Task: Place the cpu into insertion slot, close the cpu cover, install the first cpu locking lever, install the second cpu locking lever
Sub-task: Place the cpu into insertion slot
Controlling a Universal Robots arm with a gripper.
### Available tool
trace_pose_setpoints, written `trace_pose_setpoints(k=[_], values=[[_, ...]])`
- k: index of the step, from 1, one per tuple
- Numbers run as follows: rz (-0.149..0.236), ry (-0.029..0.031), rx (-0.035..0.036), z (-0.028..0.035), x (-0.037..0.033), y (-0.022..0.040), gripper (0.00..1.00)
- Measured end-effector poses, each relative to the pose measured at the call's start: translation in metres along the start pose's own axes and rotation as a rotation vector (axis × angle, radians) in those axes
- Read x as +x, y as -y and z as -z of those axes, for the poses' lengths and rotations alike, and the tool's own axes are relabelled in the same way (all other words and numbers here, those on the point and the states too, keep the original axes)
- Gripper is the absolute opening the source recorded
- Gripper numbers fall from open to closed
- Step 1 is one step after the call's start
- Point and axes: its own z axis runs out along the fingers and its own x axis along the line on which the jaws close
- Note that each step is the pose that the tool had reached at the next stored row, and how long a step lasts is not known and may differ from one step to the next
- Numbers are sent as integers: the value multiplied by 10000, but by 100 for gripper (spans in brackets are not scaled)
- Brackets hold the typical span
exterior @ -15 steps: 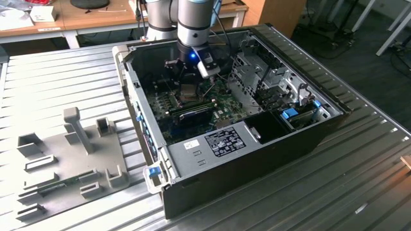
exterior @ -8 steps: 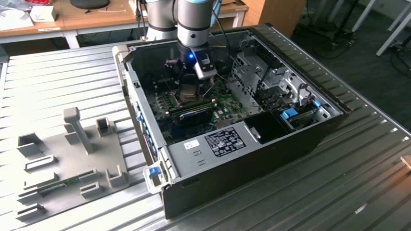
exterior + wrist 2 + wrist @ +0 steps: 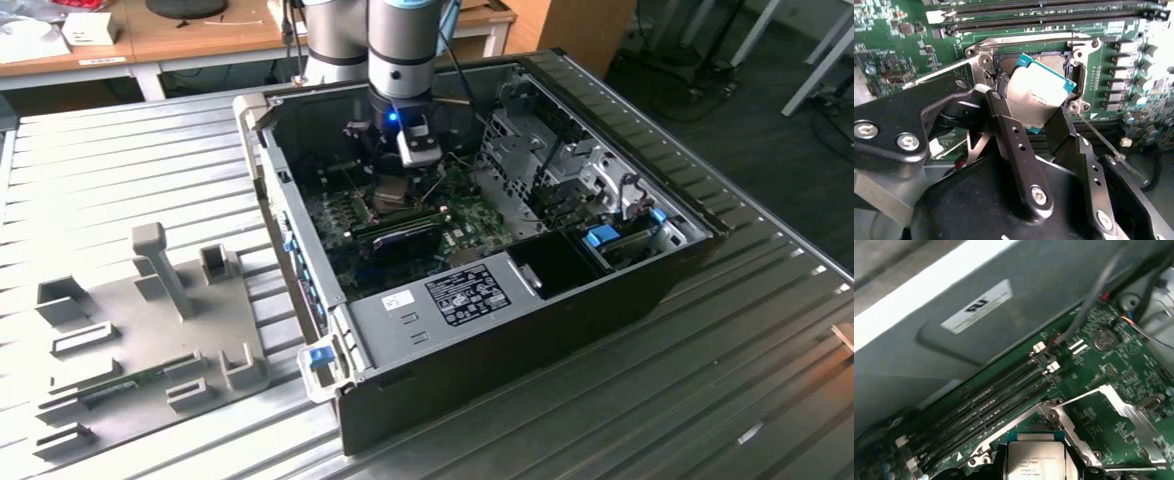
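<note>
The hand (image 3: 1029,112) is clamped on the cpu (image 3: 1041,90), held tilted between the black fingers (image 3: 1004,120) over the insertion slot (image 3: 1056,60) (its lower edge is hidden, so contact is unclear). The cpu cover (image 3: 1134,415) seems swung open alongside. A white label (image 3: 979,305) with print sits inside the computer case (image 3: 534,330), which rests on a ribbed metal counter (image 3: 134,180).

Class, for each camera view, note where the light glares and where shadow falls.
Exterior view: a cool white glare lies on the ribbed table, while the inside of the computer case is shaded. Second wrist view: the cpu glares near white, held in the dark tool. First wrist view: a bright band washes out the case wall.
</note>
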Motion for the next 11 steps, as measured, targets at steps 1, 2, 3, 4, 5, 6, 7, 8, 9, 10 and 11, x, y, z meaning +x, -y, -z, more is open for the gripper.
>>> trace_pose_setpoints(k=[1,2,3,4,5,6,7,8,9,10,11], values=[[-175,14,-2,-2,0,0,54],[-359,29,-2,-3,0,0,54],[-539,43,-4,-5,0,0,54],[-718,56,-5,-7,0,0,54],[-898,71,-7,-8,0,1,54],[-1077,85,-8,-10,0,1,54],[-1266,100,-9,-11,0,1,54],[-1447,114,-10,-12,0,1,54],[-1624,128,-12,-14,0,1,54],[-1805,142,-13,-14,0,1,54],[-1984,157,-15,-15,0,1,54]])
